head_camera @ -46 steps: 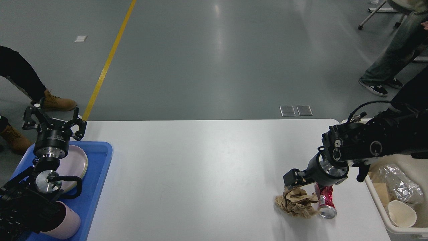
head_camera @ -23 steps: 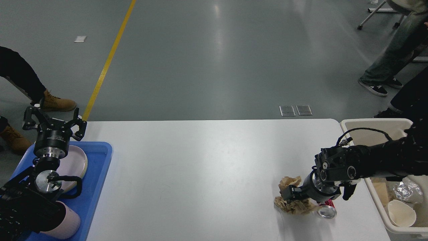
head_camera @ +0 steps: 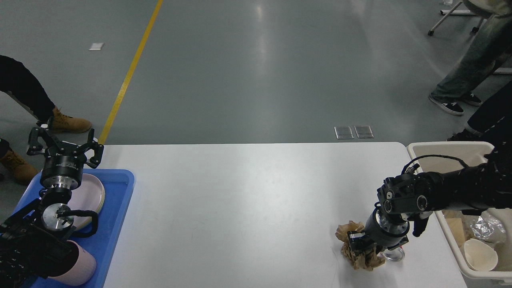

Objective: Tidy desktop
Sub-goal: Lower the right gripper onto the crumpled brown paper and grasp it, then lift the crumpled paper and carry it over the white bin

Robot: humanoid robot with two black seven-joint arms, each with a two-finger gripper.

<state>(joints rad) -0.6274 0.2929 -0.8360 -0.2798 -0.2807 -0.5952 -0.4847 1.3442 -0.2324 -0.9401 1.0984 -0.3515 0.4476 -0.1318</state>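
Note:
The white desktop [head_camera: 240, 208] carries a crumpled brown paper wad [head_camera: 362, 258] near its front right. A red can lies beside the wad, and only its silver end [head_camera: 393, 255] shows under my right wrist. My right gripper [head_camera: 360, 243] points down into the wad, its dark fingers buried in the paper, so I cannot tell how the jaws stand. At the far left, my left gripper [head_camera: 64, 141] is held above the blue tray [head_camera: 120, 200], open and holding nothing.
The blue tray holds a pale pink plate [head_camera: 94, 196] and a pink cup [head_camera: 82, 269] lying on its side. A cream-white bin [head_camera: 444, 146] at the table's right edge holds foil [head_camera: 494, 224] and a paper cup [head_camera: 480, 254]. People's legs stand beyond both ends of the table.
My right arm has come down from above the can onto the paper wad, and the wad has shifted slightly toward the front and right. The left arm has not moved.

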